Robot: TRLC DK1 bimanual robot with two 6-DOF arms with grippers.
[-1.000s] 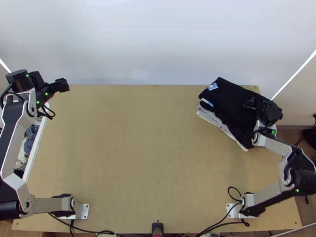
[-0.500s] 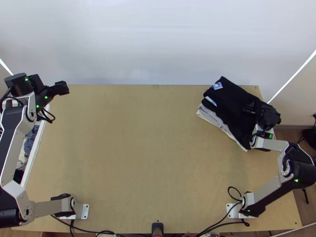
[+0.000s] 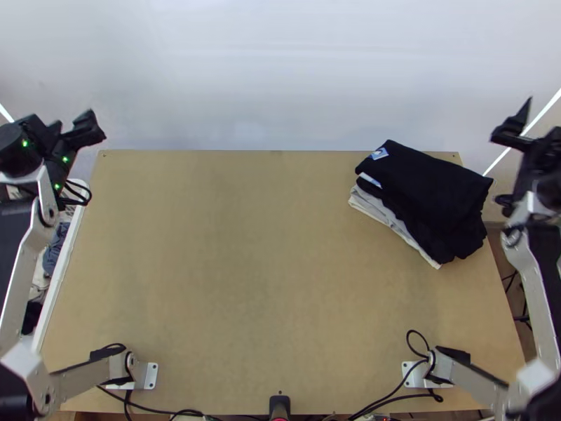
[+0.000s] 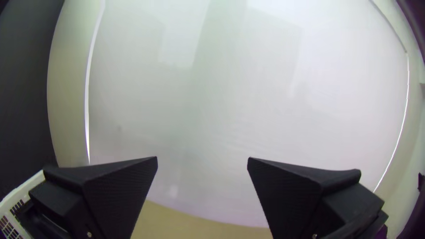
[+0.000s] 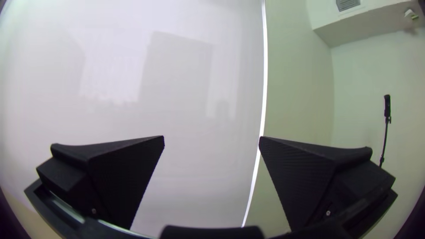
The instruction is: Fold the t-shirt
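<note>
- White basket (image 3: 62, 261) found along the counter's left edge; inside I note blue-grey cloth (image 3: 53, 251) with pale and dark pieces, loosely heaped.
- Left end effector (image 4: 202, 157) stands wide at the far left corner, near the basket and well apart from the shirt; no cloth between its fingers.
- Counter (image 3: 266, 245) carries the black T-shirt (image 3: 428, 188) at its far right, folded into a compact block atop pale folded garments (image 3: 389, 217). Its long axis runs slantwise, far left to near right.
- Right end effector (image 5: 211, 136) also wide, holding nothing, beyond the far right corner. It is the nearer one; from it, the shirt lies leftward and towards the bases.
- My assessment: folding appears complete; any touch-up would fall to the right arm, at some risk of shifting the pile.
</note>
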